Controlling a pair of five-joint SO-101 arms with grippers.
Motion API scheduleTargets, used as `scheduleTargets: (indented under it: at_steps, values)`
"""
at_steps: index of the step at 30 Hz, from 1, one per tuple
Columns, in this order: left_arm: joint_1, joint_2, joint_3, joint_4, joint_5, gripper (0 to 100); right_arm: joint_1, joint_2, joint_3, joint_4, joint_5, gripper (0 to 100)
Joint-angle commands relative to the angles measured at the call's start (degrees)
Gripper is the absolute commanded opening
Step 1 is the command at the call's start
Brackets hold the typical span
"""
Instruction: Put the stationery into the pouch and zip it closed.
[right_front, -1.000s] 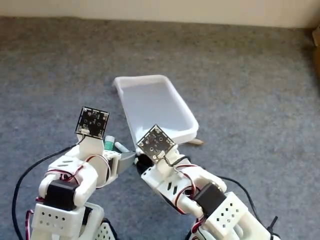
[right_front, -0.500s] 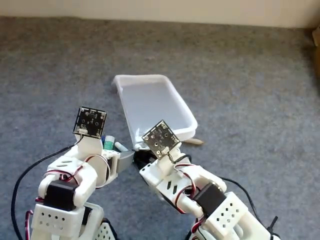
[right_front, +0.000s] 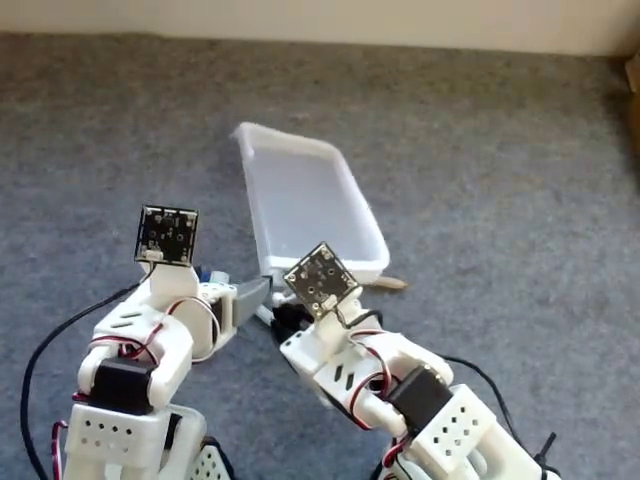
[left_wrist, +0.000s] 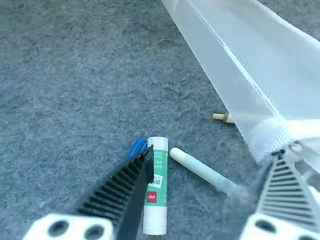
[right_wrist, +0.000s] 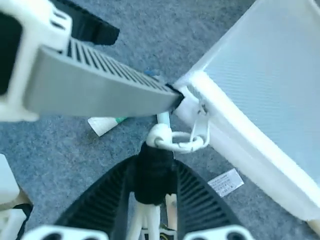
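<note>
The pouch (right_front: 305, 200), white and see-through, is being kept lying mid-way on the gray surface (right_front: 500, 150). It is running from far left to near right, with its near end sitting between the two arms. The zip pull (right_wrist: 175, 141), a white loop at the pouch's near corner, is being gripped by the right hand (right_wrist: 156, 160), jaws clenched on it. The left hand (left_wrist: 212, 156) is being held released, jaws spread wide. Its gray finger tip is being pressed against that same near corner, and its black finger is being kept off to the left, over the stationery. The glue stick (left_wrist: 156, 190), white with a green label, is being left on the surface just left of the pouch's near end, outside it. A blue item (left_wrist: 136, 148) is being half hidden by the black finger, right by the glue stick; contact cannot be told. The white pen (left_wrist: 200, 170) is being left lying between the glue stick and the pouch. A wooden stick end (left_wrist: 222, 117) is being left poking out from under the pouch's near edge. A paper tag (right_wrist: 225, 182) is being left on the surface just beside the pouch.
</note>
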Motion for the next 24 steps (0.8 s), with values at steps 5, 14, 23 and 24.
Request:
scheduleTargets:
  at_steps: [5, 14, 23, 24]
  values:
    - [-1.5, -0.7, -0.3, -1.3, 0.6, 33, 2.2, -1.9, -4.4, 1.0, 2.2, 0.5]
    - [-1.4, -0.6, 2.2, -5.0, 0.4, 33, 5.1, -1.9, -4.7, 4.2, 2.7, 0.5]
    - [-1.5, -0.7, 7.3, -14.9, 0.1, 21, 4.7, -1.9, -4.8, 6.3, 2.8, 0.5]
    - [-1.5, -0.7, 7.4, -15.1, 0.1, 21, 5.1, -1.9, -4.8, 6.3, 2.8, 0.5]
